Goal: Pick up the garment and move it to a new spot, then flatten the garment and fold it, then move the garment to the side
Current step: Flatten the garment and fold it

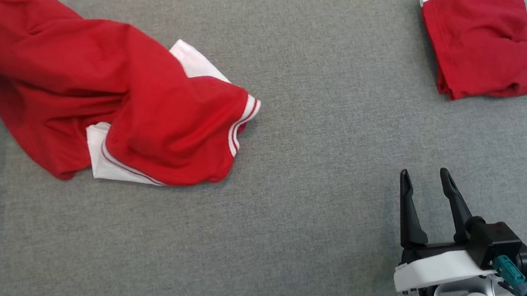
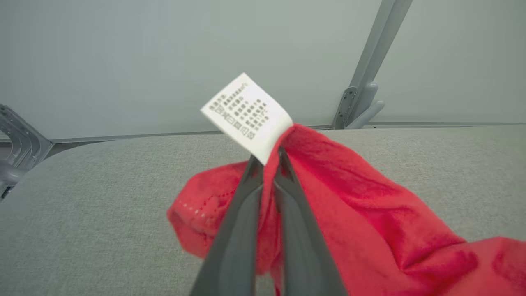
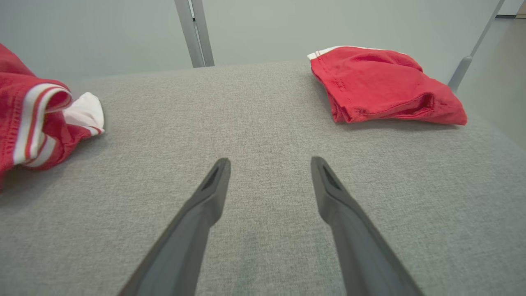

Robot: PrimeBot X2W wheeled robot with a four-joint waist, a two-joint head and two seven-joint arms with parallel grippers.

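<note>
Our left hand [image 2: 268,159] is pinched tight, its two dark fingers drawn together on a ridge of the garment [image 2: 370,205], right beside the white care label [image 2: 246,115] that sticks up past the fingertips. From that pinch the red cloth falls away to the right of the left wrist view and onto the grey bench [image 2: 82,197].

In the head view the garment [image 1: 99,92] lies crumpled on the left part of the bench [image 1: 315,174]. Its long axis runs left to right: one end runs off toward the left edge, and the white-striped cuff [image 1: 245,115] marks the free end, nearest the bench's middle.

Our right hand [image 1: 425,173] hangs over the near right of the bench, fingers spread wide and holding nothing, well apart from the garment. The cuff is the part closest to it, off to its left and a little farther away. A folded red bundle [image 1: 482,44] sits at the far right corner.

We judge the pick-up is under way with the left arm alone. The left part of the bench looks the likely new spot, so the carry would stay on that side.
</note>
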